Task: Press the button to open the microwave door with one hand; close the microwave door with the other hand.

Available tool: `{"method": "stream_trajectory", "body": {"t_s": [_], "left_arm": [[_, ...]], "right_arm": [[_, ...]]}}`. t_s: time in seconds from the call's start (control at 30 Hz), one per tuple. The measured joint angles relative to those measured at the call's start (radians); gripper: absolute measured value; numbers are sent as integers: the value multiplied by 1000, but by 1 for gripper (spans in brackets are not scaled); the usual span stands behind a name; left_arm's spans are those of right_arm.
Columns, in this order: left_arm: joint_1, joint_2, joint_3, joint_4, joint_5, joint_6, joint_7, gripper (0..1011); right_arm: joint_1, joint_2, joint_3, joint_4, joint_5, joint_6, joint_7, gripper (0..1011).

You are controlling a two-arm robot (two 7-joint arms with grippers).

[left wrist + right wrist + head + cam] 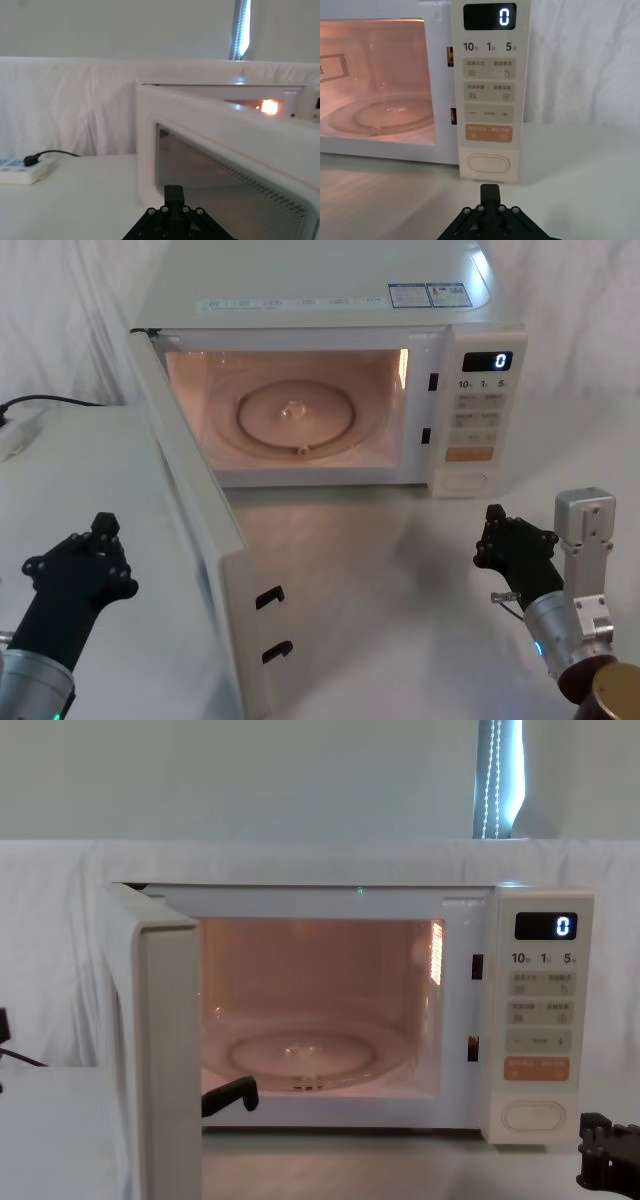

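The cream microwave door (pixel 200 530) stands swung wide open towards me, its latch hooks on the inner face. The lit cavity holds a glass turntable (pixel 295 415). In the left wrist view the door's (pixel 225 165) outer side with the dark window is just ahead of my left gripper (pixel 173 192). The left gripper (pixel 104 527) is shut, low and left of the door. The pill-shaped button (pixel 488 164) sits at the bottom of the control panel. My right gripper (pixel 490 190) is shut just short of the button (pixel 465 481), not touching it; it also shows in the head view (pixel 493 513) and chest view (pixel 605 1160).
A white power strip (pixel 15 435) with a black cable lies at the far left of the cloth-covered table (pixel 380 570). The orange key (pixel 488 133) sits above the button, and the display (pixel 490 16) reads 0. Open table lies between the door and the right arm.
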Motion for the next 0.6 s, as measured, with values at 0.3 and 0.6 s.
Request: {"method": "stream_trajectory", "body": {"t_s": [0.3, 0.6], "left_arm": [[-22, 13, 8, -23, -22, 30, -40, 0], [-60, 33, 41, -24, -19, 40, -61, 0]], "right_arm": [[0, 0, 0, 0, 0, 0, 0, 0], [0, 0, 0, 0, 0, 0, 0, 0]]}}
